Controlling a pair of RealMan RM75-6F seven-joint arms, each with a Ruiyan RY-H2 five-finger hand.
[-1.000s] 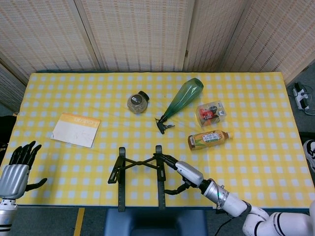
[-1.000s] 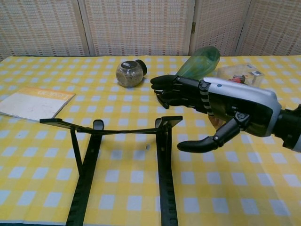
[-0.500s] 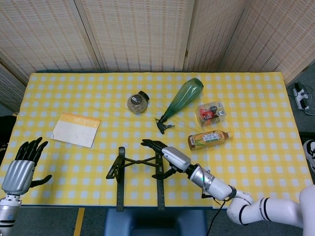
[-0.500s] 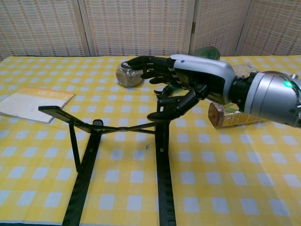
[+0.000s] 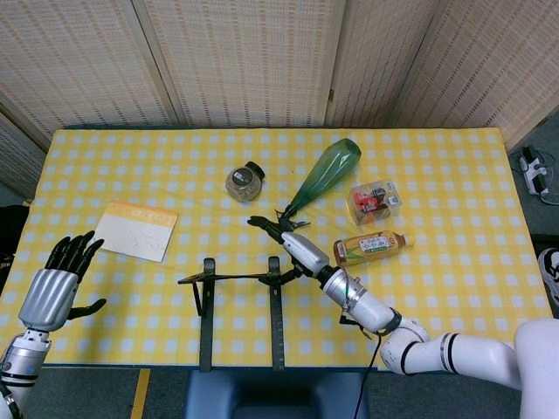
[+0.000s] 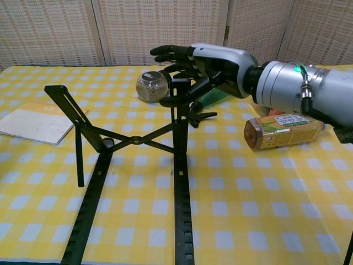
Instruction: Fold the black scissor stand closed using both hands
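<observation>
The black scissor stand (image 5: 206,301) (image 6: 132,141) sits at the table's near edge, its two long rails pointing toward me and its crossed struts raised high. My right hand (image 5: 293,247) (image 6: 196,63) hooks the top end of the stand's right upright bar, fingers over it and thumb under. The left upright's top (image 6: 58,96) stands free. Over the table's near-left corner, my left hand (image 5: 58,286) hovers with fingers spread, holding nothing and well apart from the stand; the chest view does not show it.
A small glass jar (image 5: 244,182) (image 6: 150,86) and a lying green bottle (image 5: 327,173) are behind the stand. A tea bottle (image 5: 371,247) (image 6: 281,130) lies just right of my right hand, a clear plastic box (image 5: 375,200) beyond it. A booklet (image 5: 134,230) (image 6: 33,121) lies at left.
My right hand hooked the stand's right bar and lifted it up and away from me, so the struts now stand much taller. The left hand drifted slightly up and further over the table.
</observation>
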